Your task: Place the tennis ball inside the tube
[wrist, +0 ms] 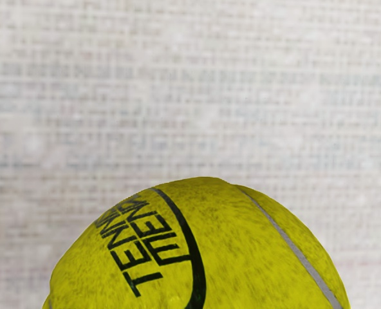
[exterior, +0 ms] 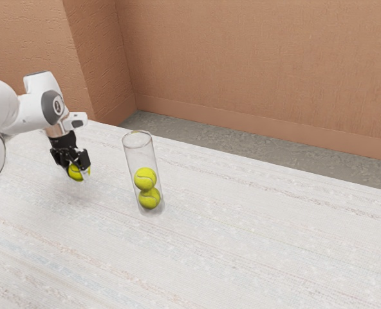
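Two yellow felt balls [exterior: 145,179] stacked inside clear cylindrical tube [exterior: 139,153]. Third, the yellow felt tennis ball [exterior: 80,172], outside, gripped by black two-finger pincer [exterior: 76,170]. Remaining, by my estimate: raise above rim, align, release.

White rounded arm [exterior: 34,114]; dark grey ring [exterior: 49,108] around pale joint cap [exterior: 58,105]; black angular gripper [exterior: 77,169].
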